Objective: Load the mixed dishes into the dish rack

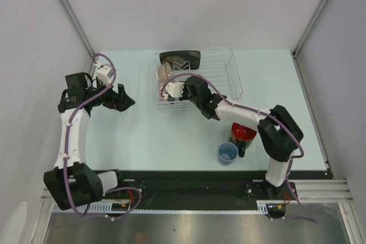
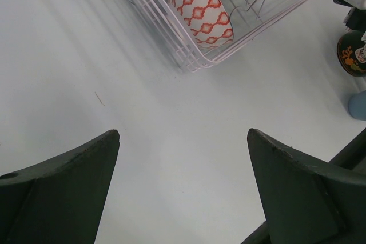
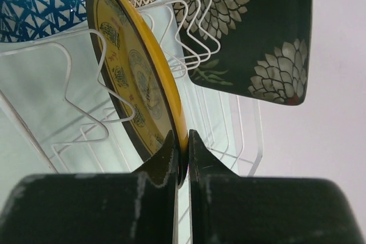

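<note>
The pale blue worktop [image 1: 148,135] carries three things directly. A clear dish rack [image 1: 235,75] with white wire dividers sits toward the far edge, near the middle. Well apart from it, toward the near right, stands a black mug [image 1: 243,132] with a red inside. A small light-blue cup [image 1: 227,153] stands upright just beside the mug, on its near-left side.

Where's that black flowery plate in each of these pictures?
Top view: the plate stands at the far end of the rack.
Left wrist: not in it.
Right wrist: upper right, beyond the saucer.
Shared landmark: the rack's white wires, seen in all three.
</note>
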Controlling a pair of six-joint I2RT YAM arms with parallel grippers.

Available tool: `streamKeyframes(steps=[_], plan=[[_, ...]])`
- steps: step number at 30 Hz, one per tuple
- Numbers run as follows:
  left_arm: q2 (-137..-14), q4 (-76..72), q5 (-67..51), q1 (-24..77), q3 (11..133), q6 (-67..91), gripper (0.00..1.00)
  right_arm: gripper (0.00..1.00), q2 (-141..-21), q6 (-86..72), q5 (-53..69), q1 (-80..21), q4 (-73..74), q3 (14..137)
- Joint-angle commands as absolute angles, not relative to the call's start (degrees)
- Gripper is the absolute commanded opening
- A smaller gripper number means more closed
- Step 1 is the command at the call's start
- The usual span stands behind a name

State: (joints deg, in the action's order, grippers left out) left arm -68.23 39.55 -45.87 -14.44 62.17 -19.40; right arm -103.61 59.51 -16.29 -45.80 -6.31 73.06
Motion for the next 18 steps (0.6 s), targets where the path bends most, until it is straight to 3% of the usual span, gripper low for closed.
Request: streamKeyframes(steps=[1, 5, 9, 11, 17, 18], plan=[[-68.12, 37.36, -48.34, -14.77, 61.79, -18.37, 1.0, 0.0, -104.85, 57.75, -15.73, -45.35, -11.42, 73.74], [-68.47, 37.44, -48.6, -14.68, 61.79, -18.46, 1.0, 0.0, -106.08, 57.31, -16.78, -45.61, -12.13, 73.74], [-68.38, 37.27, -48.52, -14.77, 61.7, -18.63, 1.0, 0.19, -106.17, 55.2, -18.19, -45.7, -12.57, 73.74], [-68.38, 37.18, -48.6, -14.77, 61.61, -18.63, 1.0, 0.24, -105.91, 53.97, -19.07, -45.62, -12.48, 73.74], [-68.38, 36.48, -49.39, -14.68, 61.52, -18.02, 1.0, 0.54, -101.43, 48.97, -19.77, -45.7, -9.85, 73.74], [-68.47, 36.39, -49.57, -14.68, 61.44, -17.84, 1.0, 0.55, -100.82, 48.35, -20.12, -45.7, -9.5, 73.74]])
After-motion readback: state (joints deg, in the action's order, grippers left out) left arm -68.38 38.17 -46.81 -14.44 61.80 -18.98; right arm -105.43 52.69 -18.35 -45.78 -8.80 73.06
